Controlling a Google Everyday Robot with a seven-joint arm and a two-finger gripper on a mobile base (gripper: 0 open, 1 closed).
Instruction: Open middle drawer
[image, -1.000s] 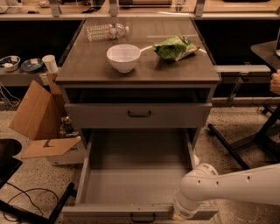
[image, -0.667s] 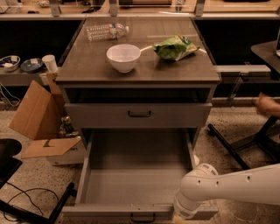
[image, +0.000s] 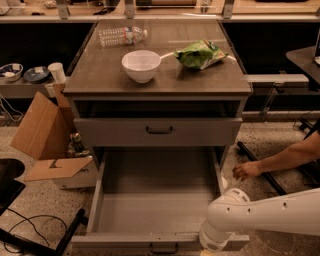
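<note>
One middle drawer (image: 155, 215) (open), gripper (image: 206, 250) at its front panel.

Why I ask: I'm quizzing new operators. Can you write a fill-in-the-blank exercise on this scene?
1. The round white bowl stands on the brown cabinet top beside a crumpled ____ bag.
2. The clear plastic bottle lies on its ____.
3. The robot's gripper is at the picture's bottom edge, by the ____ panel of the pulled-out wide grey metal middle drawer.
4. A person's bare hand reaches in from the picture's ____ edge.
Missing words: green; side; front; right.
</note>
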